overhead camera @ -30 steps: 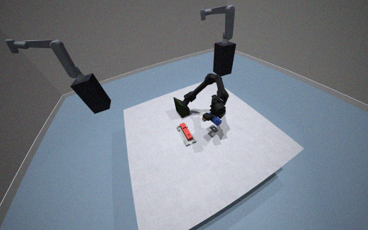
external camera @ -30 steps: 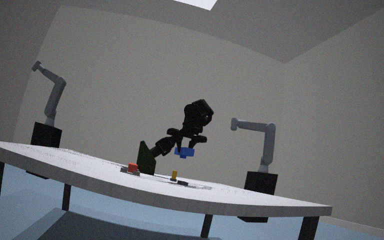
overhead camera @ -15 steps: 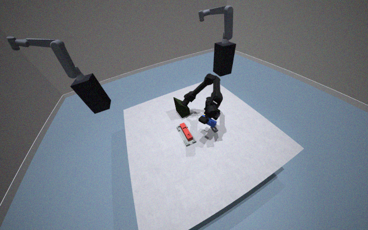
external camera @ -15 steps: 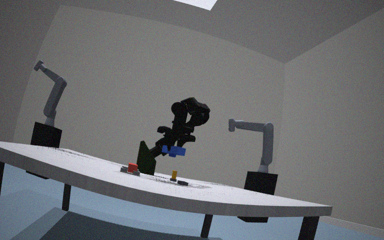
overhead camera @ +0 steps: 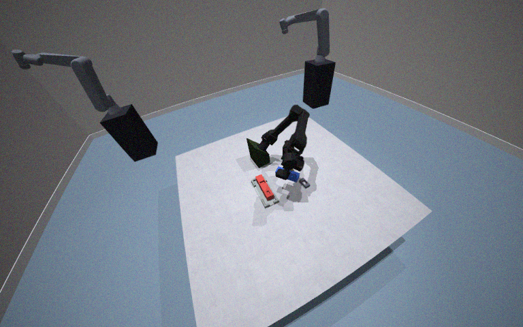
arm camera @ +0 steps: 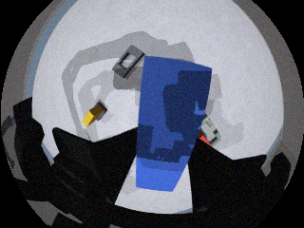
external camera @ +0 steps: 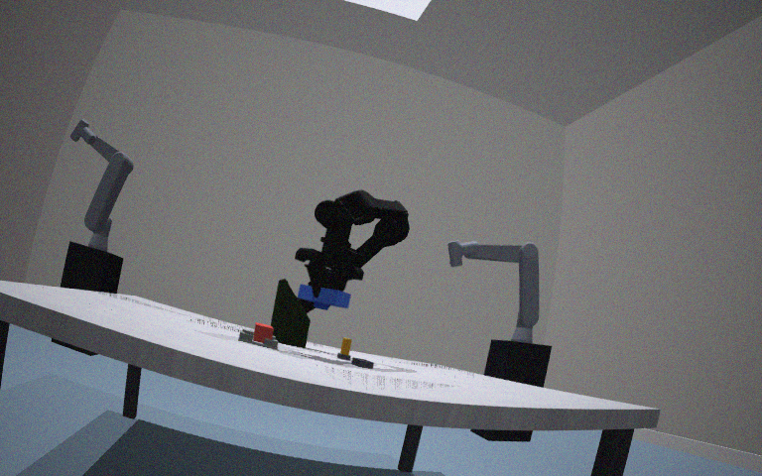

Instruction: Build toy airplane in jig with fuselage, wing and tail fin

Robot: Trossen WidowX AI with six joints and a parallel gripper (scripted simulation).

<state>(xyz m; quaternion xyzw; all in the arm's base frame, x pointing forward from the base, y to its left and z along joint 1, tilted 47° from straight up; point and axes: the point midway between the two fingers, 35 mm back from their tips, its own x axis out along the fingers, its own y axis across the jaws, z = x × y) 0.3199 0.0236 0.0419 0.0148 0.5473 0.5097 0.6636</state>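
My gripper [overhead camera: 287,174] [external camera: 319,295] [arm camera: 164,134] is shut on the blue wing [overhead camera: 294,176] [external camera: 336,297] [arm camera: 159,95], held across the fingers well above the table; a tab shows under it in the exterior view. The red fuselage [overhead camera: 264,187] [external camera: 263,332] [arm camera: 204,139] lies lengthwise in the pale grey jig [overhead camera: 270,204] [external camera: 244,335] [arm camera: 210,128] and looks flat; the wing is above and to one side of it, apart. The yellow tail fin [external camera: 346,346] [arm camera: 94,115] stands in a small dark holder; the arm hides it in the top view.
An empty dark grey holder frame [external camera: 362,363] [arm camera: 121,70] lies on the table [overhead camera: 239,261] near the tail fin. A dark green panel [overhead camera: 257,153] [external camera: 286,319] stands behind the jig, by the arm's base. Two grey arms on black pedestals [overhead camera: 129,133] [overhead camera: 319,82] stand beyond the table.
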